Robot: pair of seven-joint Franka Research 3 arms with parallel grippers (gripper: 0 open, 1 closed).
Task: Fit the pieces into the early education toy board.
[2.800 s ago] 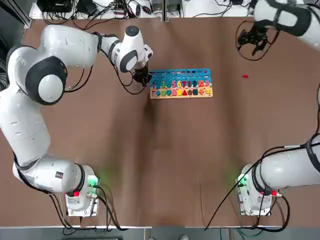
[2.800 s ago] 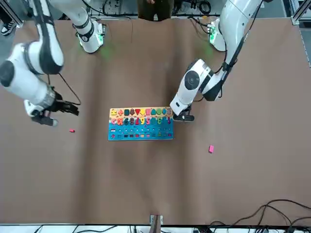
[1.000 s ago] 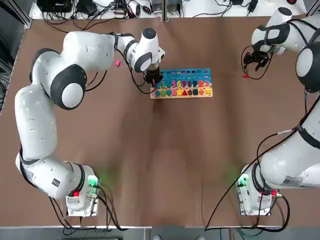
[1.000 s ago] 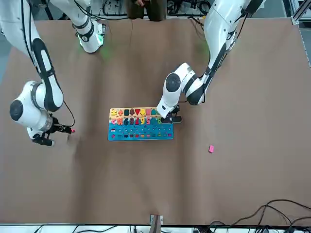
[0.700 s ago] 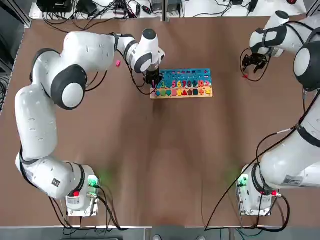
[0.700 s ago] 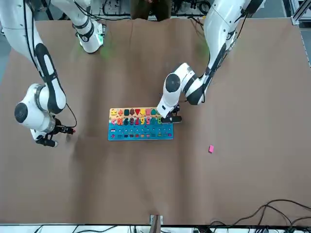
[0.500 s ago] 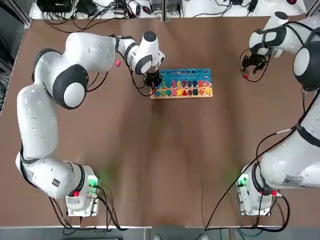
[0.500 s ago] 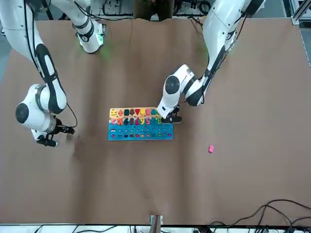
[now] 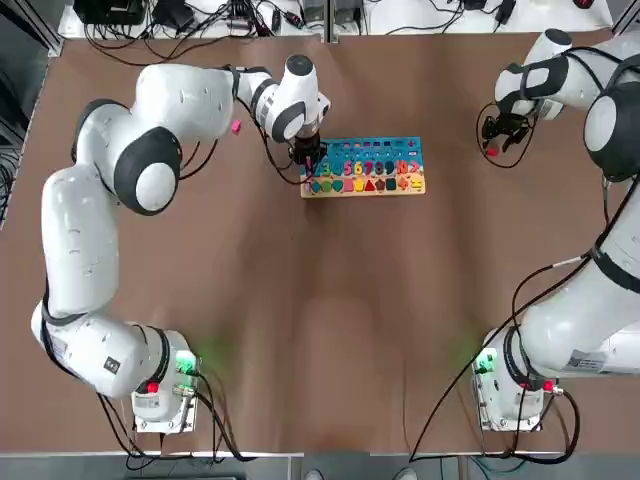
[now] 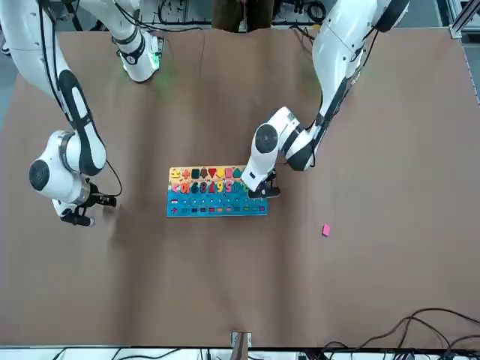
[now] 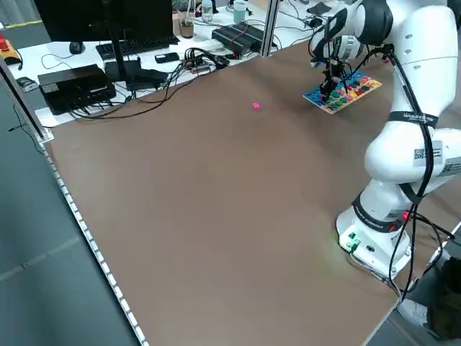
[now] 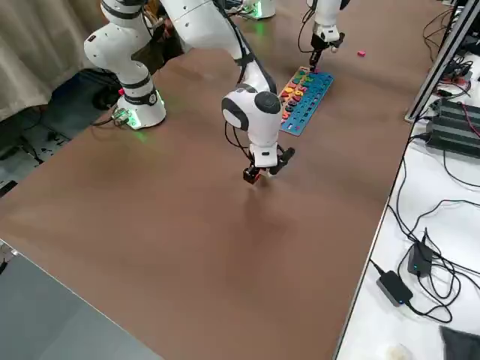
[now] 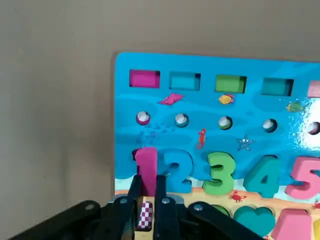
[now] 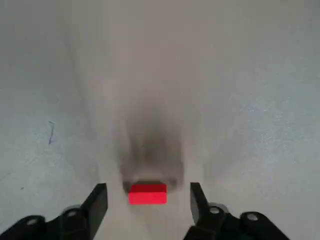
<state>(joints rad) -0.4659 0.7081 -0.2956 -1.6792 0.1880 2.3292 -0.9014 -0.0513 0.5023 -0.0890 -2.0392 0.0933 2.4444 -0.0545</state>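
Note:
The blue toy board with a tan lower edge lies at the far middle of the table. At its left end my left gripper is shut on a pink piece shaped like a 1. That piece sits at the number row next to the blue 2; I cannot tell if it is seated. At the far right my right gripper is down at the table, open. A small red piece lies between its fingers, untouched. Another pink piece lies loose left of the board.
Cables, a monitor and boxes line the bench beyond the table's far edge. Wide bare brown tabletop stretches between the board and the arm bases. The loose pink piece lies apart from both arms.
My right gripper has come down over the red piece and its fingers are still open around it. My left gripper has shifted slightly at the board's left end, still holding the pink piece.

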